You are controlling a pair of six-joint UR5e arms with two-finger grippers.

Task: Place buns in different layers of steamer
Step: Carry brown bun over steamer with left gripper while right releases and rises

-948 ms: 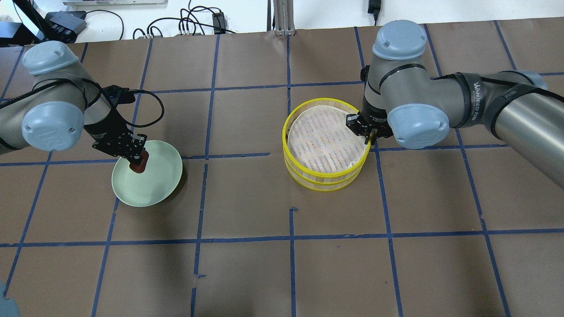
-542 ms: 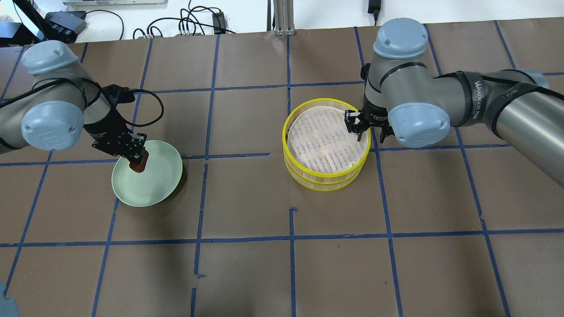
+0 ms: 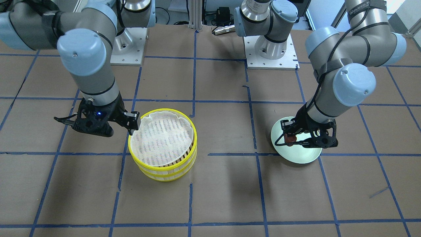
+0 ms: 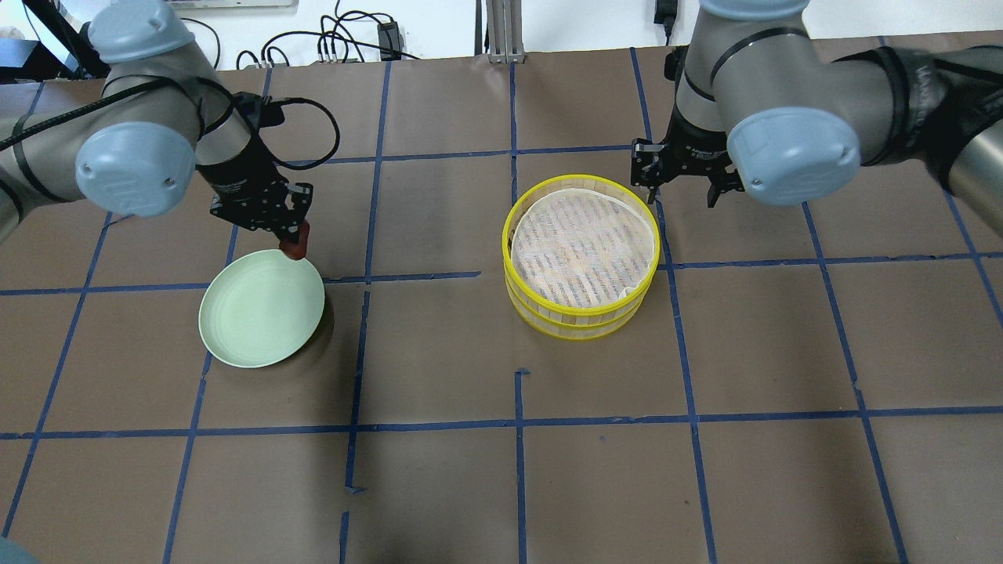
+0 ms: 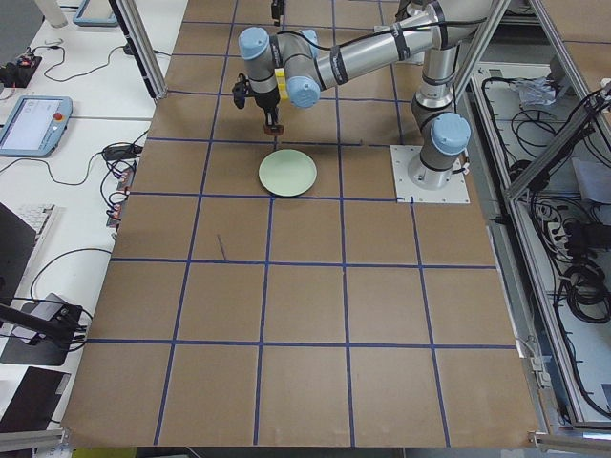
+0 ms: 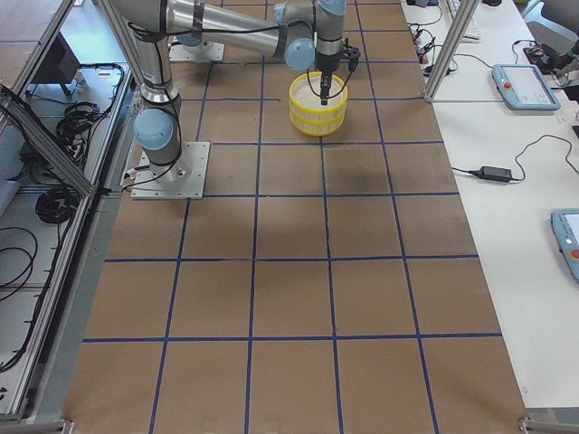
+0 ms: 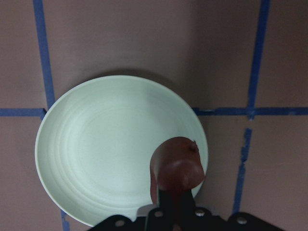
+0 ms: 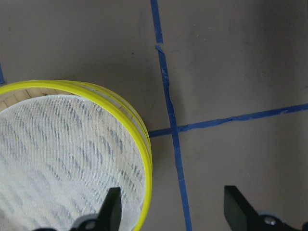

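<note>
My left gripper [image 4: 294,237] pinched dark reddish-brown bun [image 7: 177,168] above pale green plate [image 4: 251,329], right gripper [image 8: 173,211] spread over yellow-rimmed steamer tiers [image 4: 580,325], far right rim.

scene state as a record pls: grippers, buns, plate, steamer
left gripper: shut on dark bun, raised above plate edge
right gripper: open, empty, above steamer stack rim
dark bun: held, off the plate
white bun: not visible in any view
plate: pale green, nothing on it
steamer stack: two tiers stacked, top liner bare
</note>
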